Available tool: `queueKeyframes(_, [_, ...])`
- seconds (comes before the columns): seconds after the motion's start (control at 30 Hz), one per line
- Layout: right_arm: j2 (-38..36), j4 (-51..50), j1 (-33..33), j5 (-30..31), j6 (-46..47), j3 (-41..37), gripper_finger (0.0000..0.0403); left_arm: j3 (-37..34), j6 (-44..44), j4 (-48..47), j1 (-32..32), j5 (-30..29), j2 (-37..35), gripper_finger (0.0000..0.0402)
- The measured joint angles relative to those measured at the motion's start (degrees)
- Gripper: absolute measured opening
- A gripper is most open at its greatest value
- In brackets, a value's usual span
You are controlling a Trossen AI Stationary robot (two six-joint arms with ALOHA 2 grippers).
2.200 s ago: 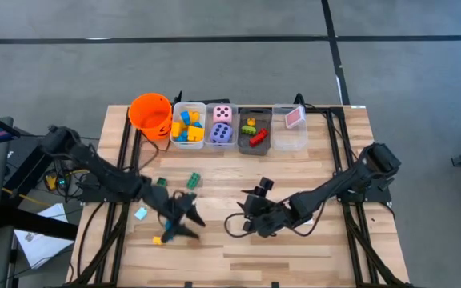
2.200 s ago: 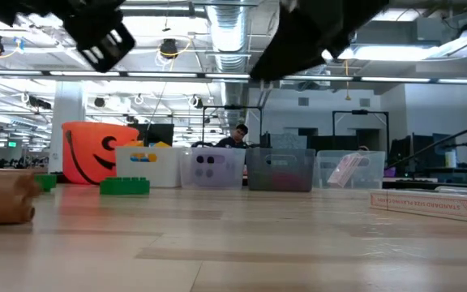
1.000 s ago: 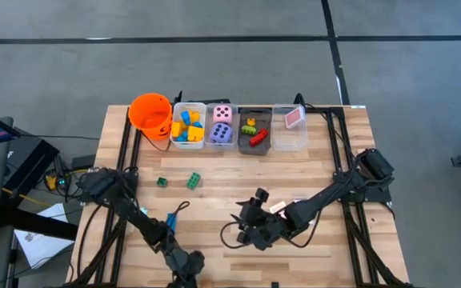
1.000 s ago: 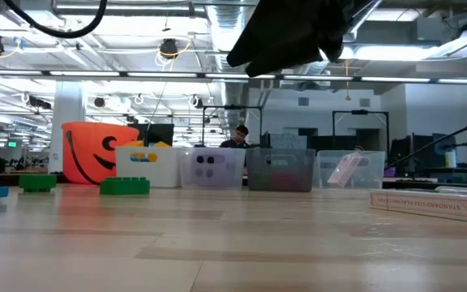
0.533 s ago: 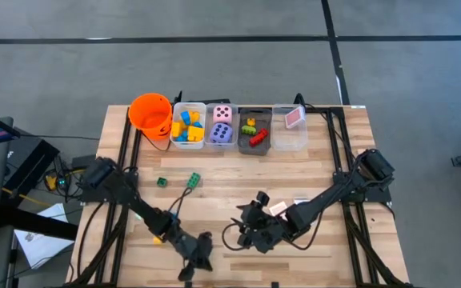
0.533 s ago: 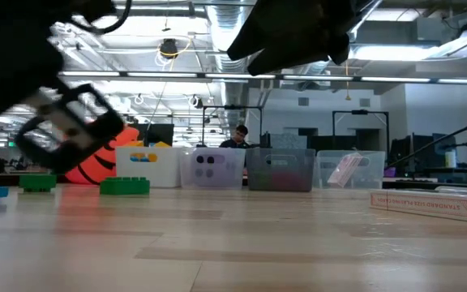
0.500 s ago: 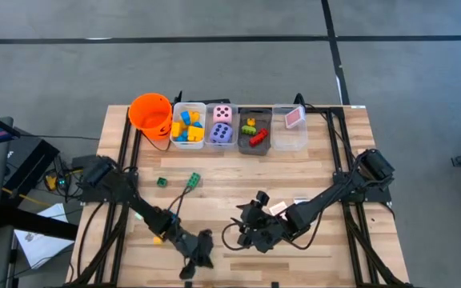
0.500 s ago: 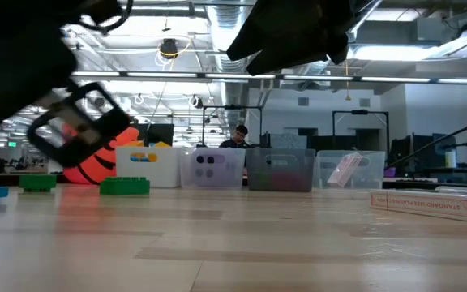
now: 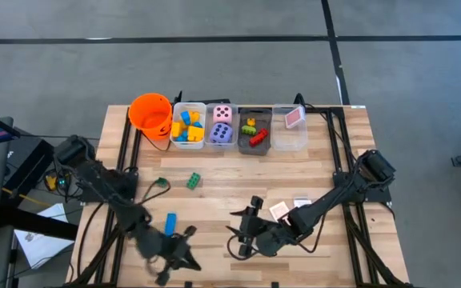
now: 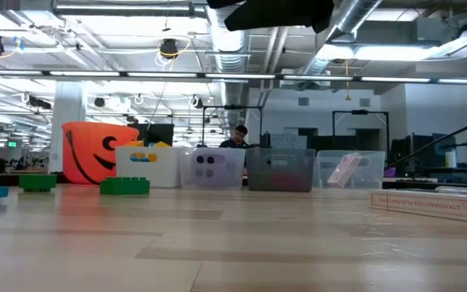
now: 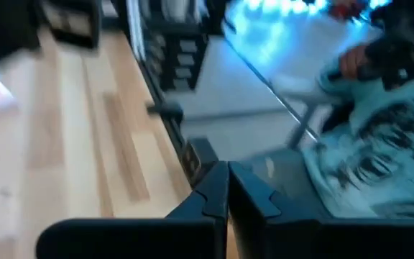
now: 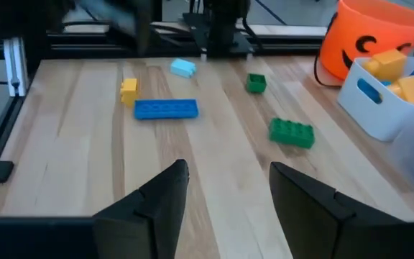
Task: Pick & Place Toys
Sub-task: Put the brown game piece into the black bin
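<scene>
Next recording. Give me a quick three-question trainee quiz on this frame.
1. True or false: the right gripper holds a block.
2. How many dice lie in the bins? A one, B two, C three.
3. Fill in: the long flat block on the table is ___.
Key: 1 false, it is open and empty; 2 B; 3 blue.
</scene>
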Motion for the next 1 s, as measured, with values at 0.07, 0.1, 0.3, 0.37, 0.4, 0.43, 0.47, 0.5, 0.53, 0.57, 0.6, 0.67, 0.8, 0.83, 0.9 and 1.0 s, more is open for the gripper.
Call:
queueKeyframes(0.07, [0.00, 0.36, 0.30, 0.13, -0.24, 0.00, 0.0193, 0.00, 1.34, 1.30, -4.09, -7.78, -0.87, 0.0000])
queueKeyframes(0.1, [0.00, 0.52, 0.30, 0.10, -0.24, 0.00, 0.0193, 0.00, 1.82, 2.40, -6.13, -12.00, -0.99, 0.0000])
queueKeyframes(0.3, [0.02, 1.90, 0.08, 0.08, -0.15, -0.02, 0.0193, 0.02, 1.85, 4.26, -15.56, -36.41, 1.09, 0.0000])
queueKeyframes(0.37, [0.02, 2.35, 0.02, 0.08, -0.07, -0.02, 0.0193, 0.02, 0.03, 4.47, -16.30, -40.17, 1.86, 0.0000])
queueKeyframes(0.4, [0.02, 2.89, 0.02, 0.08, -0.05, -0.02, 0.0193, 0.02, -1.20, 4.78, -16.30, -40.52, 2.39, 0.0000])
queueKeyframes(0.43, [0.02, 3.32, 0.02, 0.08, -0.04, -0.02, 0.0193, 0.04, -2.28, 4.98, -16.20, -40.49, 3.20, 0.0000])
queueKeyframes(0.47, [0.02, 3.57, 0.02, 0.08, -0.03, -0.02, 0.0193, 0.04, -3.14, 5.02, -15.93, -40.03, 4.11, 0.0000])
queueKeyframes(0.5, [0.02, 3.89, 0.03, 0.07, -0.04, -0.02, 0.0193, 0.04, -3.84, 5.35, -15.62, -39.06, 5.15, 0.0000])
queueKeyframes(0.53, [0.04, 4.38, 0.15, 0.06, 0.08, -0.02, 0.0193, 0.11, -4.12, 5.95, -15.34, -38.03, 6.29, 0.0000])
queueKeyframes(0.57, [0.04, 4.80, 0.32, 0.08, 0.78, -0.02, 0.0193, 0.66, -4.16, 6.05, -15.06, -37.14, 7.59, 0.0000])
queueKeyframes(0.6, [0.04, 5.08, 0.50, 0.06, 1.81, -0.02, 0.0193, 1.64, -4.10, 6.12, -14.89, -36.26, 9.00, 0.0000])
queueKeyframes(0.67, [0.04, 5.15, 0.89, 0.04, 4.21, -0.02, 0.0193, 3.84, -3.52, 6.08, -14.83, -35.38, 11.82, 0.0000])
queueKeyframes(0.8, [0.04, 6.11, 1.97, 0.08, 7.96, -0.02, 0.0193, 9.29, -0.52, 5.51, -15.65, -32.61, 16.92, 0.0000])
queueKeyframes(0.83, [0.04, 6.25, 2.24, 0.09, 8.51, -0.02, 0.0193, 10.40, -0.09, 5.46, -15.96, -32.34, 17.90, 0.0000])
queueKeyframes(0.9, [0.04, 6.62, 2.58, 0.12, 9.04, -0.02, 0.0193, 12.07, 0.02, 5.23, -16.65, -32.35, 19.44, 0.0000])
queueKeyframes(1.0, [0.04, 7.83, 2.96, 0.13, 10.45, -0.02, 0.0193, 12.83, -0.93, 5.12, -17.72, -31.76, 20.72, 0.0000])
